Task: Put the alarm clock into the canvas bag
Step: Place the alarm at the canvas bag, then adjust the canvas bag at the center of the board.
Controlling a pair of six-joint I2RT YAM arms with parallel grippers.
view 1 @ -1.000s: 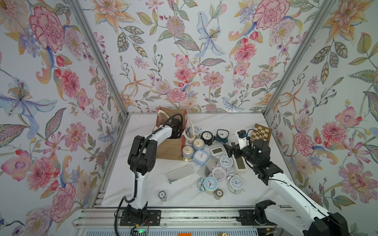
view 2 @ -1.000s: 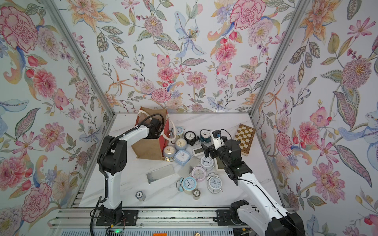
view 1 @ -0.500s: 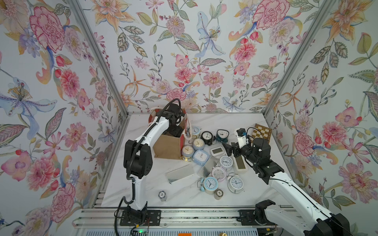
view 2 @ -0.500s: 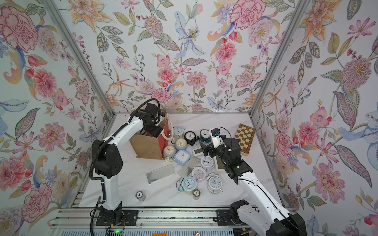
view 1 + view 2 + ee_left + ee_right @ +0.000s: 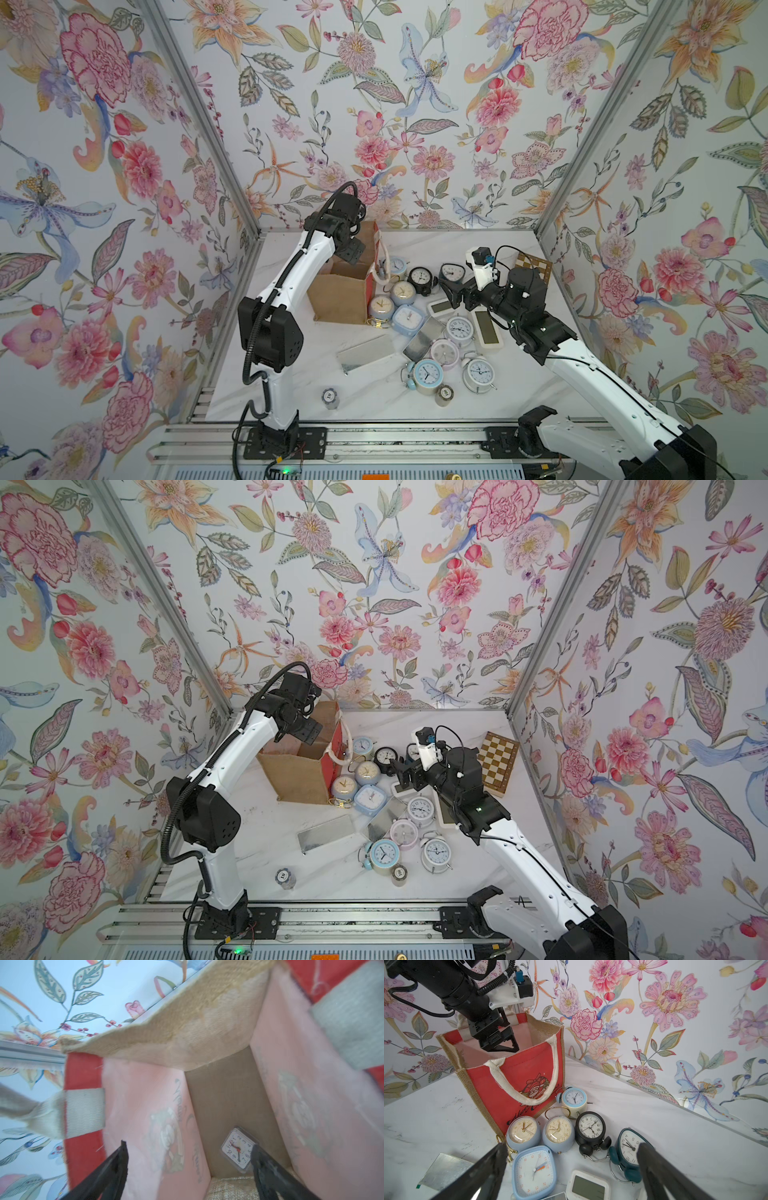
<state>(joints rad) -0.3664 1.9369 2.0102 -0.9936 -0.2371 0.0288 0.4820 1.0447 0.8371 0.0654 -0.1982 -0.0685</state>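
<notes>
Alarm clock (image 5: 239, 1150) inside canvas bag (image 5: 187, 1028), numbered dial

The left arm (image 5: 309, 259) and right arm (image 5: 598, 374) are white-shelled with boxy black joints; left pincer (image 5: 189, 1145) and right pincer (image 5: 571, 1147) are black.

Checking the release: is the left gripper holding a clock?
No, the left gripper is open and empty; the square clock lies on the floor of the canvas bag.
</notes>
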